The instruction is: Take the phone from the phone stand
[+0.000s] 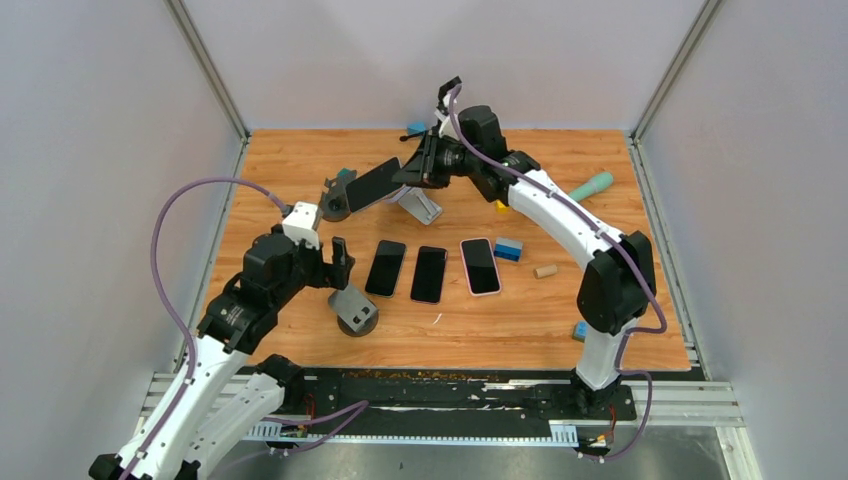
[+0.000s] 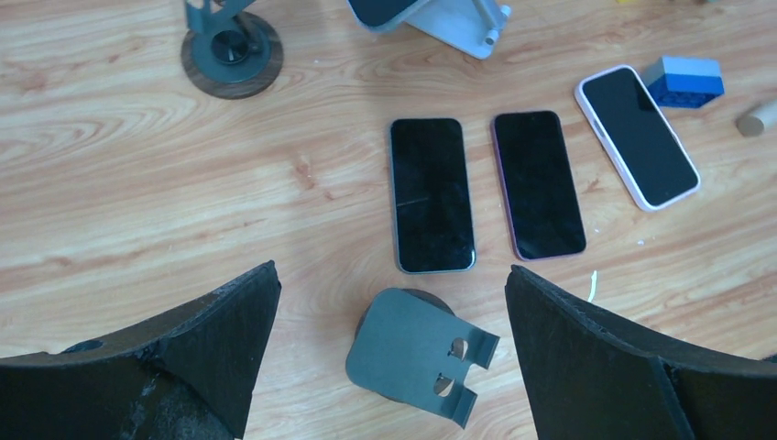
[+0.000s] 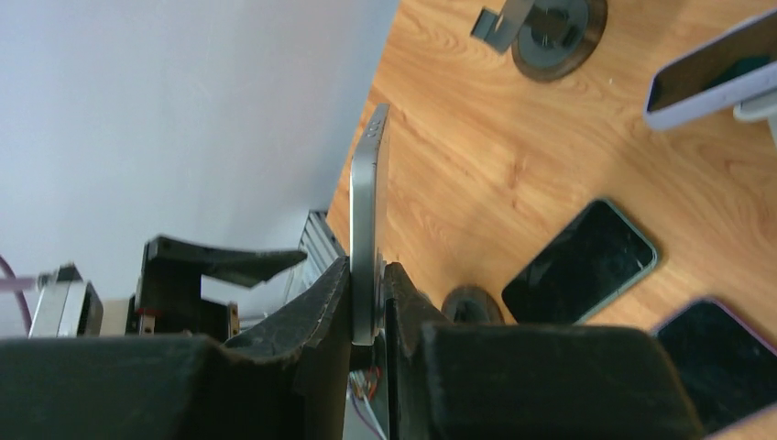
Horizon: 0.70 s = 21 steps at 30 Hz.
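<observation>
Both fingers of the left end effector (image 2: 392,275) stand wide apart with nothing between them, directly over a small grey phone stand (image 2: 412,353) that carries no phone. Just beyond it three phones lie flat in a row on the desk (image 2: 137,165), long axes running near to far: a grey-edged phone (image 2: 431,192), a dark-edged phone (image 2: 539,183) and a pink-cased phone (image 2: 637,136), the last just beside a blue block (image 2: 683,81). Farther back stand a dark round-based stand (image 2: 229,50), its bracket bare, and a silver stand (image 2: 458,23) with a pale-cased phone (image 3: 705,69) leaning on it. Farthest, the right end effector (image 3: 368,275) is clamped on the faces of a silver-edged phone (image 3: 368,202), gripped at one short end. Its long axis runs straight out from the fingers toward the left arm's side, clear of every stand and above the desk. It looks already lifted off, so setting it down falls to the left arm after a handover. Bare wood lies between the row and the far stands and left of the grey-edged phone. The back wall sits close behind the wrist.
</observation>
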Each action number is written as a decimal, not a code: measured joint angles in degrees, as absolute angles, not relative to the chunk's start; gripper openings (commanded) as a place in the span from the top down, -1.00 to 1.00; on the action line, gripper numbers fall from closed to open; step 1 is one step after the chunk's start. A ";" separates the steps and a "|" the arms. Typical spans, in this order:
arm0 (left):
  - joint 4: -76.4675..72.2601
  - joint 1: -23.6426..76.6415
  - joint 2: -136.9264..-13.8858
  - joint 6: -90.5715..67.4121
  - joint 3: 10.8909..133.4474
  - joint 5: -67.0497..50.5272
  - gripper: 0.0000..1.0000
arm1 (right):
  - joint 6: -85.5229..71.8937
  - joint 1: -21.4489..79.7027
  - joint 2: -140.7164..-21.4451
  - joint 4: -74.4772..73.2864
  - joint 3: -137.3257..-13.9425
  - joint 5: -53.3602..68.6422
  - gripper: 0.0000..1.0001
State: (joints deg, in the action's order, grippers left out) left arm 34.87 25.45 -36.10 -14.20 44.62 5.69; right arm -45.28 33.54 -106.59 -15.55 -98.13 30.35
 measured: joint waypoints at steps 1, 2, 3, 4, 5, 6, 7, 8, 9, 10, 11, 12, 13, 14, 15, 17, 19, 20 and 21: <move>34.46 25.47 -36.64 -13.19 44.71 4.62 -1.00 | -44.49 33.34 -105.69 -16.86 -97.54 31.53 1.00; 34.26 25.47 -37.32 -12.38 44.88 3.53 -1.00 | -43.46 33.17 -104.86 -18.28 -97.14 32.67 1.00; 34.20 25.47 -38.04 -11.55 45.23 2.59 -1.00 | -42.65 33.06 -104.25 -19.31 -96.86 33.52 1.00; 34.00 25.47 -38.68 -10.94 45.60 1.74 -1.00 | -41.65 32.93 -103.46 -20.51 -96.42 34.50 1.00; 33.65 25.47 -39.57 -10.09 46.13 0.67 -1.00 | -40.58 32.84 -102.65 -21.74 -95.96 35.40 1.00; 33.26 25.47 -40.47 -9.43 46.68 -0.34 -1.00 | -39.40 32.80 -101.65 -23.18 -95.35 36.45 1.00; 32.82 25.45 -41.39 -8.69 47.24 -1.43 -1.00 | -38.63 32.75 -100.97 -24.18 -94.96 37.21 1.00; 32.25 25.47 -42.26 -8.14 47.72 -2.50 -1.00 | -37.69 32.75 -100.18 -25.19 -94.43 38.15 1.00; 31.86 25.47 -42.94 -7.62 48.12 -3.20 -1.00 | -36.77 32.75 -99.57 -26.28 -94.06 39.09 1.00; 31.31 25.45 -43.81 -7.07 48.56 -4.38 -1.00 | -36.01 32.75 -99.15 -27.16 -93.78 39.70 1.00; 30.68 25.45 -44.71 -6.52 49.04 -5.65 -1.00 | -35.05 32.75 -98.67 -28.27 -93.54 40.49 1.00; 30.30 25.45 -45.43 -6.13 49.36 -6.85 -1.00 | -34.04 32.75 -98.32 -29.45 -93.41 41.25 1.00; 29.71 25.45 -46.13 -5.69 49.67 -8.23 -1.00 | -33.17 32.75 -98.15 -30.26 -93.32 41.82 1.00; 29.21 25.45 -46.83 -5.32 49.91 -9.89 -1.00 | -32.10 32.75 -98.02 -31.24 -93.21 42.81 1.00; 28.64 25.47 -47.51 -4.91 50.09 -11.49 -1.00 | -31.22 32.73 -98.00 -31.99 -93.06 43.64 1.00; 27.57 25.58 -48.64 -4.16 50.13 -14.39 -1.00 | -29.69 32.69 -98.00 -33.45 -92.73 45.19 1.00; 26.96 26.22 -49.82 -3.31 50.13 -16.88 -1.00 | -28.21 32.64 -98.02 -35.11 -92.42 46.98 1.00; 26.81 26.76 -50.30 -2.94 50.15 -17.65 -1.00 | -27.86 32.62 -98.02 -35.38 -92.31 47.44 1.00; 26.74 27.31 -50.72 -2.63 50.19 -18.17 -1.00 | -27.35 32.58 -98.02 -35.68 -92.23 48.14 1.00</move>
